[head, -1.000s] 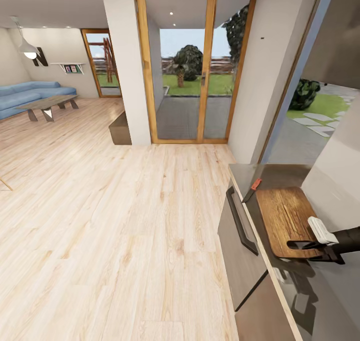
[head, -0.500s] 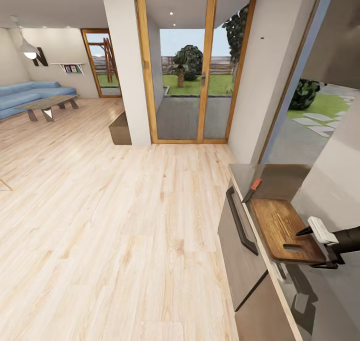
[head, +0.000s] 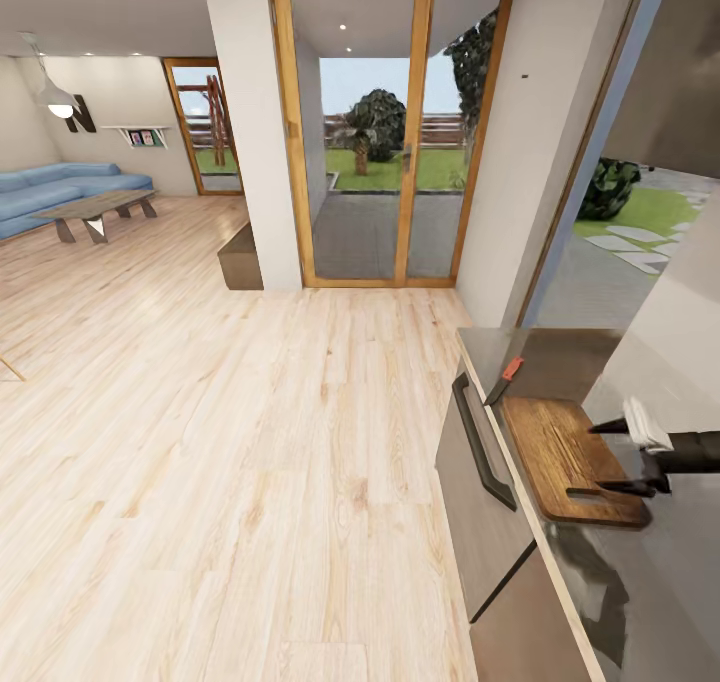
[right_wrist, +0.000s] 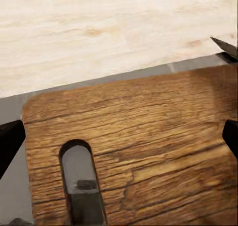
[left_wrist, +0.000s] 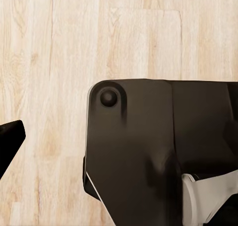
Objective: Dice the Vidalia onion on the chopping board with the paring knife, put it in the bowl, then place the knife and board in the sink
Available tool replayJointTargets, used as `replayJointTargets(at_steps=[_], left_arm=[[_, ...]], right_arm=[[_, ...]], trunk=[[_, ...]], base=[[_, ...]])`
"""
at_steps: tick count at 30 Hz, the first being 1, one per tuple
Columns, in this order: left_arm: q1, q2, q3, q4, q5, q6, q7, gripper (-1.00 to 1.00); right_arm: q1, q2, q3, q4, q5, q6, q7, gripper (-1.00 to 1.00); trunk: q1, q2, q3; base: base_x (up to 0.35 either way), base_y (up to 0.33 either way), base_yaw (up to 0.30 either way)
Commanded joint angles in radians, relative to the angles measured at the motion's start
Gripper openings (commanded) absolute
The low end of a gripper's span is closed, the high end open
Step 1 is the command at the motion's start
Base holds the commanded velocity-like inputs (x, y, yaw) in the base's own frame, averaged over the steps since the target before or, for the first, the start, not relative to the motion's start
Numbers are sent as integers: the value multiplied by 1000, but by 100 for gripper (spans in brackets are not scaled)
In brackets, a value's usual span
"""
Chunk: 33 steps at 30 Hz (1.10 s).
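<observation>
The dark brown chopping board [head: 565, 452] lies on the grey countertop [head: 545, 350], its left side at the counter's front edge. The paring knife [head: 505, 378], with its orange-red handle, rests just beyond the board's far corner. My right gripper [head: 608, 457] hovers open over the board's near end, by the handle slot [right_wrist: 78, 171], and holds nothing. In the right wrist view the board [right_wrist: 148, 136] lies under the spread fingertips [right_wrist: 10, 141], and the knife's blade tip [right_wrist: 224, 45] pokes in. The left gripper's fingertip [left_wrist: 9, 136] hangs over the wood floor. The onion, sink and bowl are out of view.
A dark grey cabinet front with a long handle [head: 482, 442] sits below the counter. A light wall [head: 670, 362] bounds the counter on the right. Open wooden floor [head: 250, 442] stretches left toward glass doors [head: 365, 142] and a blue sofa [head: 50, 192].
My right gripper has opened and let go of the board's near end, then lifted a little. The board has shifted toward the counter's front edge.
</observation>
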<state>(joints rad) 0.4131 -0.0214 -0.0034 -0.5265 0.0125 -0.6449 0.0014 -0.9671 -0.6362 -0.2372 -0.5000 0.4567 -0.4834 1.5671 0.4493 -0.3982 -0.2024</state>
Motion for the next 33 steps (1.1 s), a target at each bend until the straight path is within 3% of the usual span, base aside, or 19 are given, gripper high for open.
replayJointTargets(at_steps=[1, 3, 5, 9, 10, 12, 16, 17, 19, 21, 23, 24, 27, 31, 33], left_arm=[[0, 0, 0, -2, 1, -1, 0, 100], [1, 0, 0, -2, 1, -1, 0, 100], [1, 0, -1, -3, 1, -1, 0, 100], [0, 0, -1, -3, 1, -1, 0, 100], [1, 0, -1, -3, 1, -1, 0, 100], [1, 0, -1, -3, 1, -1, 0, 100], [1, 1, -1, -3, 2, -1, 0, 100], [1, 1, -1, -3, 2, -1, 0, 100], [1, 1, 0, -3, 2, -1, 0, 100], [1, 1, 0, -3, 2, -1, 0, 100], [1, 1, 0, -4, 2, -1, 0, 100], [1, 1, 0, -4, 2, -1, 0, 100], [1, 1, 0, -3, 2, -1, 0, 100], [1, 1, 0, -4, 2, -1, 0, 100], [1, 1, 0, -5, 2, -1, 0, 100]], right_arm=[[-1, 1, -6, -28, -16, 29, 4, 100], [-1, 1, -2, -147, -74, 169, 4, 100], [-1, 3, 0, -257, -98, 301, 4, 100], [-1, 11, 2, -367, -108, 482, 4, 100], [-1, 24, 2, -403, -109, 560, -8, 100], [-1, 43, 2, -433, -109, 622, -54, 100], [-1, 163, 5, -488, -108, 745, -344, 100], [-1, 180, 5, -491, -107, 756, -382, 100], [-1, 238, 5, -497, -107, 797, -519, 100], [-1, 265, 5, -498, -107, 816, -580, 100], [-1, 362, 5, -500, -106, 854, -758, 100], [-1, 398, 4, -500, -106, 859, -824, 100], [-1, 470, 4, -500, -100, 865, -976, 100], [-1, 639, 4, -500, -92, 868, -1305, 100], [-1, 681, 4, -499, -92, 867, -1391, 100]], trunk=[[1, -2, -2], [1, -2, -2], [1, -2, -2], [1, -2, -2], [1, -2, -2], [1, -2, -2], [1, -2, -2], [1, -2, -2], [1, -2, -2], [1, -2, -2], [1, -2, -2], [1, -2, -2], [1, -2, -2], [1, -2, -2], [1, -2, -2]], base=[[0, 0, 0], [0, 0, 0], [0, 0, 0], [0, 0, 0], [0, 0, 0], [0, 0, 0], [0, 87, 0], [0, 196, 0], [0, 246, 0], [0, 271, 0], [0, 291, 0], [0, 298, 0], [0, 300, 0], [0, 301, 0], [9, 302, 0]])
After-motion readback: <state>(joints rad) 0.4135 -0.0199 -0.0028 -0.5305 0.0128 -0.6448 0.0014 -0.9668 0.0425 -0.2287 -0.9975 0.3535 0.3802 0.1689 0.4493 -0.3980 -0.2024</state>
